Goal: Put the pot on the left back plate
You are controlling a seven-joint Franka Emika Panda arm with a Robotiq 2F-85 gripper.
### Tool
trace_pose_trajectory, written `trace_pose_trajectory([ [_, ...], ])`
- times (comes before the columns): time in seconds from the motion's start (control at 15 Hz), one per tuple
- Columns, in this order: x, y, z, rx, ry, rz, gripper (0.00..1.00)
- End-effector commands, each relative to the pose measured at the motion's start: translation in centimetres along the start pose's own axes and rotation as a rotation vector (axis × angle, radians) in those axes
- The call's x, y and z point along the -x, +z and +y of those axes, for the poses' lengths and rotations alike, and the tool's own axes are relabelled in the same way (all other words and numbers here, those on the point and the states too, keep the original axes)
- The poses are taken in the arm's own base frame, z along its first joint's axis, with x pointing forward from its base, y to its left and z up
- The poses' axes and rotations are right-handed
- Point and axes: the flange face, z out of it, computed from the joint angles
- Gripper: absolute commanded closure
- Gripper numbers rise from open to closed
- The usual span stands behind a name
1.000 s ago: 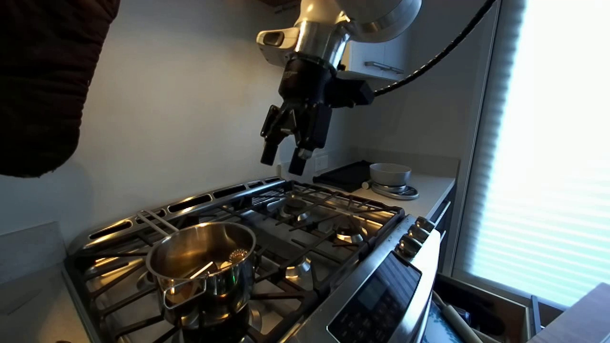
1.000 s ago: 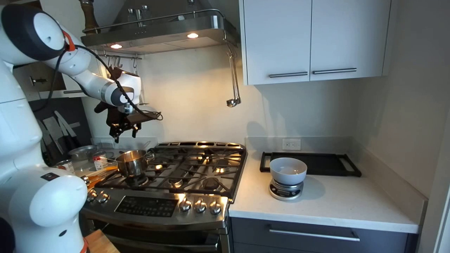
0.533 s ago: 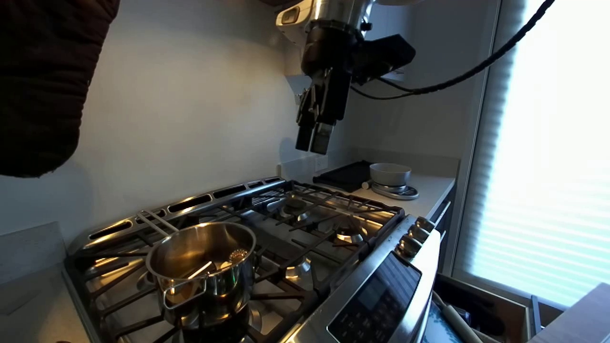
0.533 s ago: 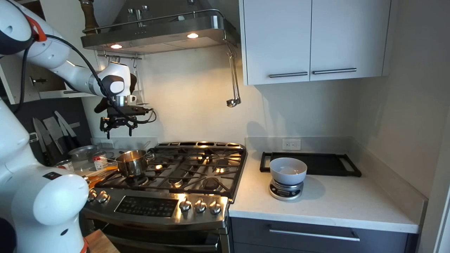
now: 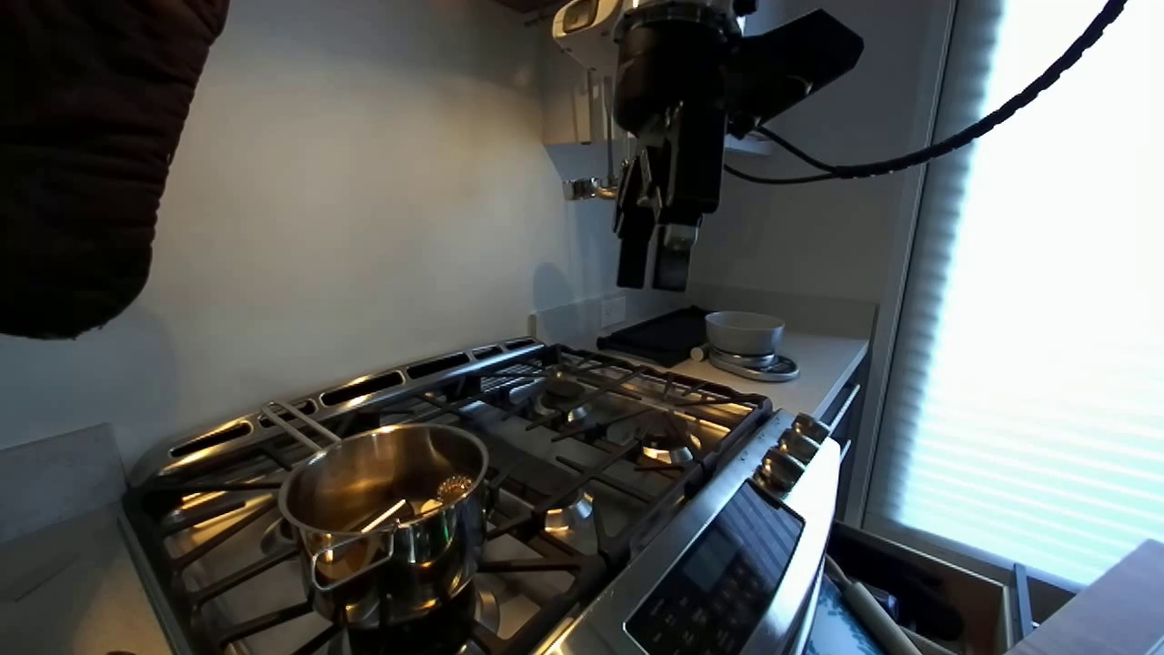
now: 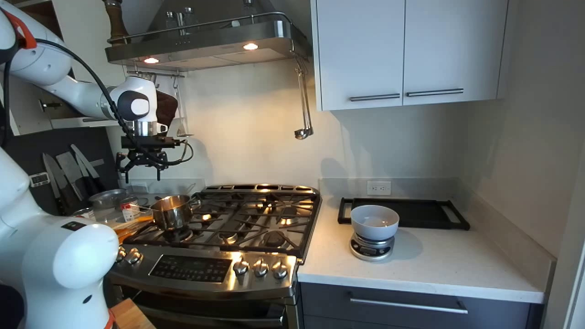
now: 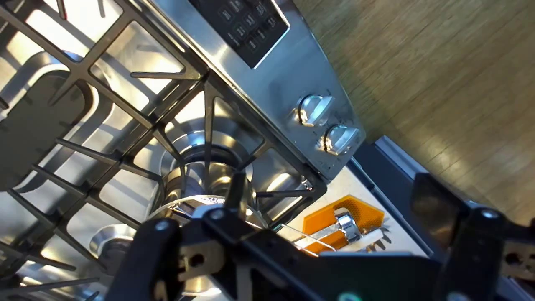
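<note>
The shiny steel pot (image 5: 446,537) stands upright on the left front burner; it also shows in an exterior view (image 6: 171,214). One wire handle points to the back, a wire loop to its side. Bright shapes show inside; I cannot tell what. The left back plate (image 7: 110,242) lies behind the pot under black grate prongs; the pot partly hides it in an exterior view (image 5: 275,539). My gripper (image 6: 142,177) is open, empty and pointing down, higher than the pot and apart from it; it shows in an exterior view (image 5: 653,273). In the wrist view (image 7: 334,196) one finger overlaps the pot.
An orange item with a metal tool (image 7: 330,221) lies on the counter left of the stove, near a clear bowl (image 6: 107,198). A dark mitt (image 5: 100,164) hangs by the wall. The range hood (image 6: 205,45) is above. A white bowl (image 6: 374,222) stands on a scale at right.
My gripper has moved left in an exterior view, up and right in an exterior view, and turned from tilted to pointing straight down. It stays open. The pot has not moved.
</note>
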Motion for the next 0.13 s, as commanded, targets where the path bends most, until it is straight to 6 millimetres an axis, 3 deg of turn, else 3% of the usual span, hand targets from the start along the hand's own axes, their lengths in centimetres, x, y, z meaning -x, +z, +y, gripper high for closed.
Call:
trace_pose_trajectory([
  [0.0,0.08,-0.11,-0.08,0.002,-0.019,-0.003,0.00],
  [0.07,0.16,-0.14,-0.09,0.003,-0.027,-0.003,0.00],
])
